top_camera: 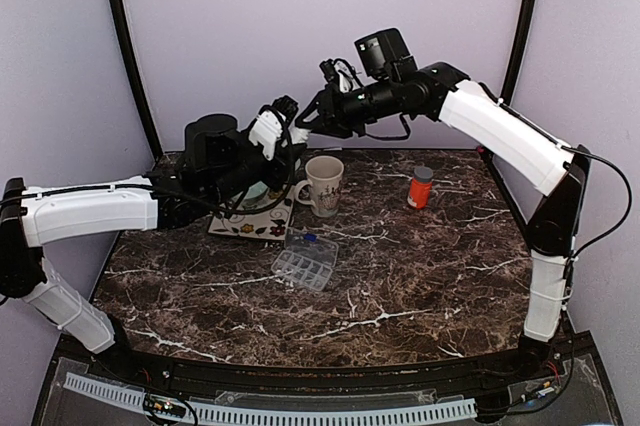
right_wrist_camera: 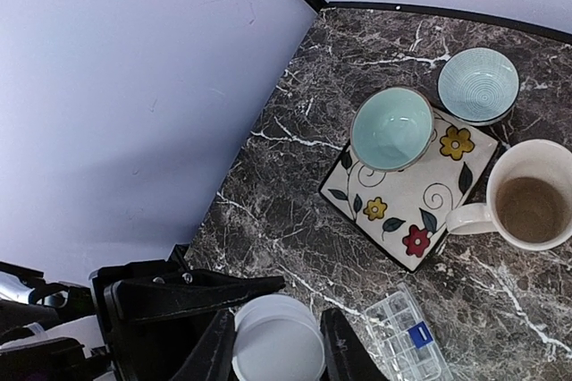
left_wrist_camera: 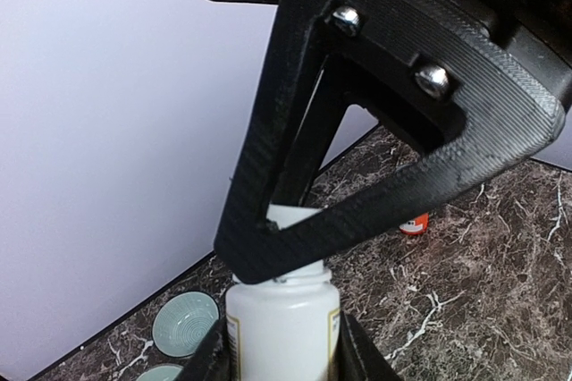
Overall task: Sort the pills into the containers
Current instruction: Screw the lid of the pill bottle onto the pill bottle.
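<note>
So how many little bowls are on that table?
2. A mint-green ceramic bowl sits on the flowered square plate; a pale blue ribbed bowl stands at the plate's corner. The arms may hide others.

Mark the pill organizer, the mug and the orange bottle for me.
pill organizer (top_camera: pixel 305 262): top view, middle of its clear lid.
mug (top_camera: pixel 326 194): top view, outer wall.
orange bottle (top_camera: pixel 420 194): top view, orange body below the cap.

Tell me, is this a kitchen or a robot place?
Most likely a robot test booth, not a kitchen. Plain walls close in one marble-look table, two robot arms are bolted at its near edge, and just a few props sit there: a mug, a flowered plate, a clear pill box.
</note>
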Controlling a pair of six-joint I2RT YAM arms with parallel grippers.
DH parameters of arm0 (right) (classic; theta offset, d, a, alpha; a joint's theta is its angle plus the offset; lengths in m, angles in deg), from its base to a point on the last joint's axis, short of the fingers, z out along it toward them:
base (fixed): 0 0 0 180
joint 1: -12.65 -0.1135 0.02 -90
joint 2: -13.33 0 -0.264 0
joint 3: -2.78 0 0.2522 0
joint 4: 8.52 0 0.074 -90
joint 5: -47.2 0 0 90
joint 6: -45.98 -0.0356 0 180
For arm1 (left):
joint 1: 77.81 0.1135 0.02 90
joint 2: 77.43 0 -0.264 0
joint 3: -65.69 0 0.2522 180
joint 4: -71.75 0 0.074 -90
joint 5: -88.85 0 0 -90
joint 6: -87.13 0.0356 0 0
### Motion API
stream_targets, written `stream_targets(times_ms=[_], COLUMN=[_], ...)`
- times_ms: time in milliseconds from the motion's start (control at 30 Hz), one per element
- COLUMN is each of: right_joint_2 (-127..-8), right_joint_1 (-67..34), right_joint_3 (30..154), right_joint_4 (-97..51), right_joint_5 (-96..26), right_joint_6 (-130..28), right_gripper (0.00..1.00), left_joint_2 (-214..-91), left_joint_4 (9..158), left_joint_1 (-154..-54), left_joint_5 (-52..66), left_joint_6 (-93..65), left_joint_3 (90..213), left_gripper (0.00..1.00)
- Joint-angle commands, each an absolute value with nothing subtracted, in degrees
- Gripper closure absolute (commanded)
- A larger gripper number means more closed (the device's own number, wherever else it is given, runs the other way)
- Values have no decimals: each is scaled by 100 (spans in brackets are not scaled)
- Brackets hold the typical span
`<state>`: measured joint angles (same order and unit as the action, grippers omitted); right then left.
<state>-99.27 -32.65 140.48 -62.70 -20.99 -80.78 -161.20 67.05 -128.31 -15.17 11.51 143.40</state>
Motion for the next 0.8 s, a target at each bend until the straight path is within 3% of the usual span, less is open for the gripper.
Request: stream_targets(times_ms=[0,200,767], right_joint_2=[-10047,-9981,-9546], right_joint_1=[-3620,-3592,-3573], right_joint_3=[13877,13855,13429], right_joint_4=[-6308,-6277,-6059], right_joint_5=[-1851,-1877,-2072], right_joint_6=[-8098,-8075,-8077], right_gripper=[70,57,52], left_joint_2=[-15726,-15556,-15557], left_joint_4=[5538,5471,5582], left_joint_1=[-13135,-13134,-13121], left_joint_5=[-829,-897,-1188], left_joint_6=[1128,1033,936], left_joint_3=[14245,14017,13905], left_gripper=[94,95,96])
